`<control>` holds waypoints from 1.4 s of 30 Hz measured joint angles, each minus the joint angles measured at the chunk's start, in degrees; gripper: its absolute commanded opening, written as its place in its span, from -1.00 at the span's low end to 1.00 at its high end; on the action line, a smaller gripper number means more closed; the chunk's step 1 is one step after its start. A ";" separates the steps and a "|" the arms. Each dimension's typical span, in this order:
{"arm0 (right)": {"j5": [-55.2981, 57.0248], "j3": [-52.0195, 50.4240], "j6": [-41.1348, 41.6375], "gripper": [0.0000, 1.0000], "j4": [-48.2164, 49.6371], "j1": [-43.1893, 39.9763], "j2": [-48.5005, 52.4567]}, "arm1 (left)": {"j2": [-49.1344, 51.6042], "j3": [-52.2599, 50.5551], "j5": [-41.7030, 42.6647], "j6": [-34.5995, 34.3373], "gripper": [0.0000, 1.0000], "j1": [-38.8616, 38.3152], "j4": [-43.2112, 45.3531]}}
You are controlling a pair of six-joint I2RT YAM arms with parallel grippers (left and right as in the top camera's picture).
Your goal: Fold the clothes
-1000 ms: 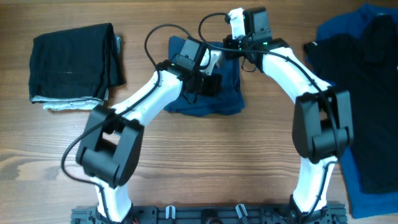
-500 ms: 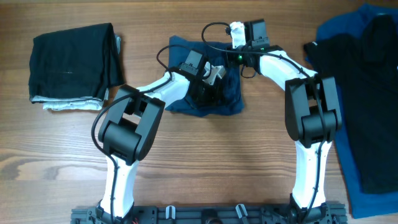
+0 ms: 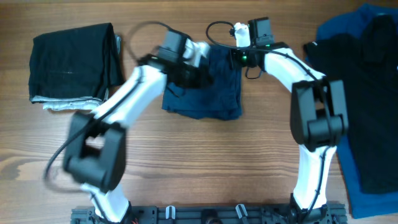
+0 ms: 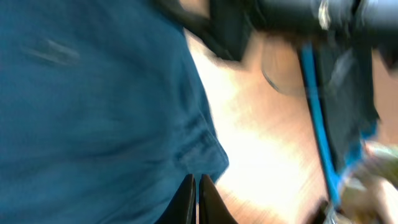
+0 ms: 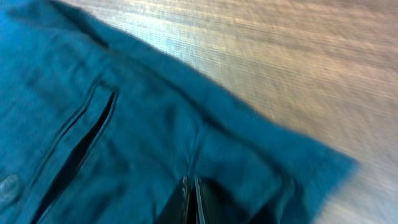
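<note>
The dark navy shorts [image 3: 205,96] lie folded in a rough rectangle at the table's back middle. My left gripper [image 3: 200,76] is over their upper left part. In the left wrist view its jaws [image 4: 196,186] are shut at the edge of the navy shorts [image 4: 93,112]; I cannot tell if cloth is pinched. My right gripper [image 3: 235,57] is at the shorts' upper right corner. In the right wrist view its jaws [image 5: 191,186] are shut on a seam of the navy shorts [image 5: 124,124], with the cloth puckered around them.
A folded black garment [image 3: 71,59] lies on a pale grey-white one [image 3: 68,106] at the back left. A black garment [image 3: 367,93] on a brighter blue one [image 3: 351,186] is spread along the right edge. The right arm [image 4: 311,12] and the blue garment's edge show in the left wrist view.
My left arm has swung left and back, blurred with motion, its gripper shifting from the shorts' middle toward their upper left. The shorts' outline has squared up. The right gripper has moved down.
</note>
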 measured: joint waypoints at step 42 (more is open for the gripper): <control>3.15 -9.18 10.45 -0.91 -10.60 1.75 -18.75 | -10.75 -0.50 -17.88 -6.29 -0.92 10.78 -12.48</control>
